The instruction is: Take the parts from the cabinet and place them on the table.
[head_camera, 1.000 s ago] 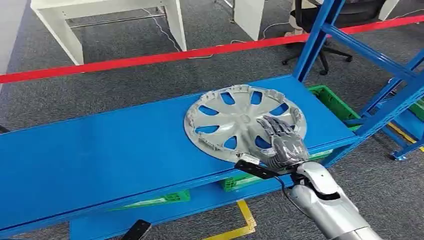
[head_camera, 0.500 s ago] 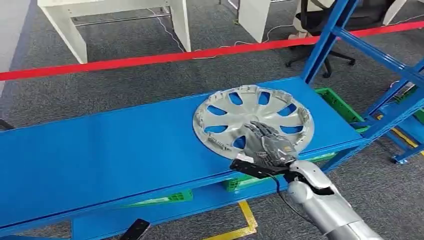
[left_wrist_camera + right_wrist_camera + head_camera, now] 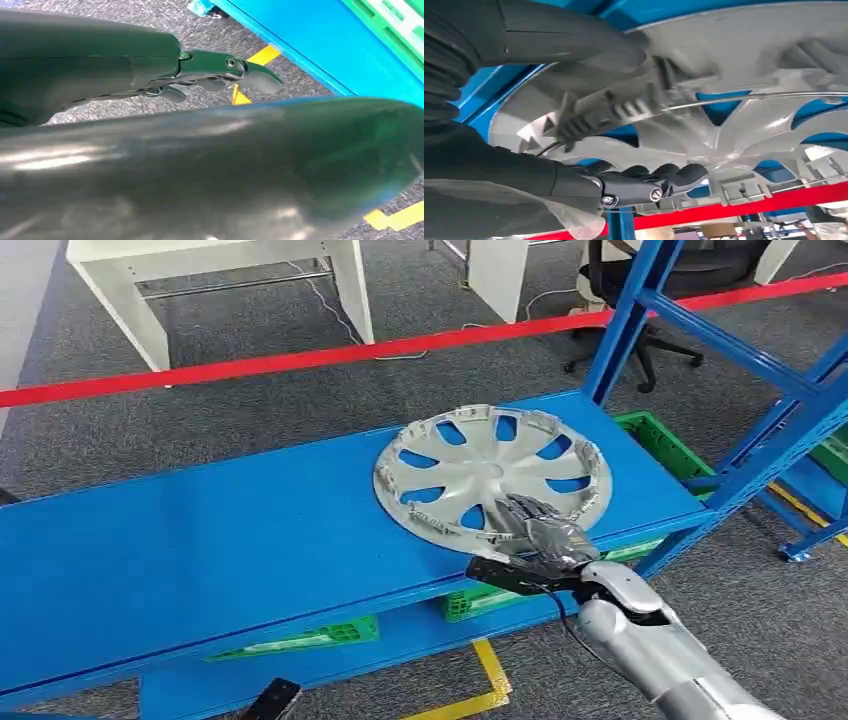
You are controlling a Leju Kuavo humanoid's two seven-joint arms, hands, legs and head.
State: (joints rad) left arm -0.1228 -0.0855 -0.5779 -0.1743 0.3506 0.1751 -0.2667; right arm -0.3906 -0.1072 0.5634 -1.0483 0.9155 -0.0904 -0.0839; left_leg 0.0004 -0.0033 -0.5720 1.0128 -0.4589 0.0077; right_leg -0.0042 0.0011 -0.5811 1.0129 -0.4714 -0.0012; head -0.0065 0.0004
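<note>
Silver hubcap (image 3: 492, 478) lies on the blue shelf (image 3: 200, 550) of the cabinet, toward its right end, inner side up w/ clips round the rim. Its near-right edge sits close to the shelf's front lip.

Right hand (image 3: 545, 538) is at that near-right edge of the hubcap, arm coming in from the near right. In the right wrist view the thumb (image 3: 574, 42) and the darker fingers (image 3: 659, 175) are open at the rim, not closed on the hubcap's edge. Hubcap (image 3: 744, 75) takes up most of that view, blue shelf showing thru the spoke gaps.

Left hand (image 3: 220, 77) shows in the left wrist view, hanging over grey carpet w/ yellow floor tape (image 3: 250, 75) nearby; fingers drawn in fairly close, holding nothing, but can't tell if fully closed or spread.

Beyond the shelf: red barrier tape (image 3: 400, 345) stretched across, white table legs (image 3: 120, 310) far left, black office chair (image 3: 640, 330) far right. Green crate (image 3: 665, 445) sits on the lower level at right, behind the blue upright (image 3: 625, 325).
</note>
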